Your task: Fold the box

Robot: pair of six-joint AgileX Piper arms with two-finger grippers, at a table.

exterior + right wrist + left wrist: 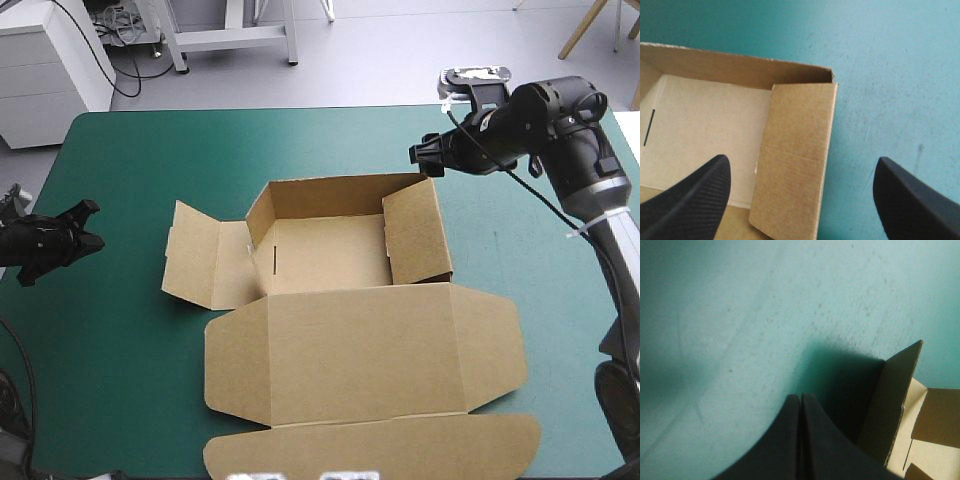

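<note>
While right hand (428, 156) hovers spread — box (330, 255) beneath.

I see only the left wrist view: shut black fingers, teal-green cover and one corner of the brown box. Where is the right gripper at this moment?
Observer: The right gripper is at the far right corner of the box, on the side opposite to you.
Operator: Is it open or shut?
Observer: Open. Its fingers stand wide apart, and the raised right wall is ahead, between them.
Operator: And the lid, is it up?
Observer: No. The lid lies flat on the teal-green cover, toward the table's near edge.
</note>
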